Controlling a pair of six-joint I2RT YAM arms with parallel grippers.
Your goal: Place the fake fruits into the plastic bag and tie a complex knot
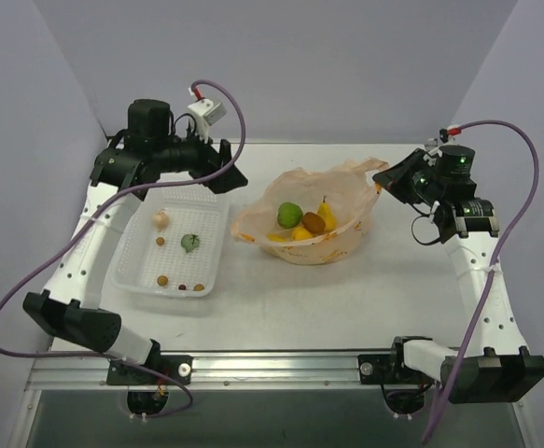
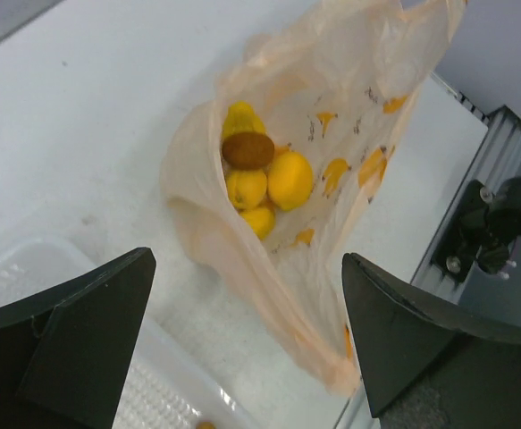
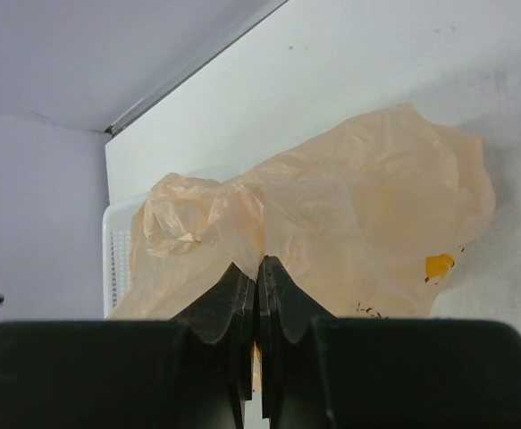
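The plastic bag (image 1: 346,201) lies open at mid-table, peach and crinkly. Inside it sit the fake fruits: a green round one (image 1: 290,214), a brown one (image 1: 313,222) and yellow ones (image 1: 327,215). In the left wrist view the brown fruit (image 2: 247,150) rests on the yellow fruits (image 2: 289,179) deep in the bag (image 2: 349,89). My left gripper (image 1: 230,173) hovers open at the bag's left side (image 2: 247,259), with the open bag and its fruits in view. My right gripper (image 1: 383,179) is shut on the bag's right edge, film pinched between its jaws (image 3: 258,261).
A white mesh tray (image 1: 132,275) stands left of the bag, holding a small green leafy piece (image 1: 189,243), a pale bit (image 1: 161,220) and several tiny brown bits. The tray's corner (image 2: 28,268) lies under my left fingers. Grey walls close in the back and sides.
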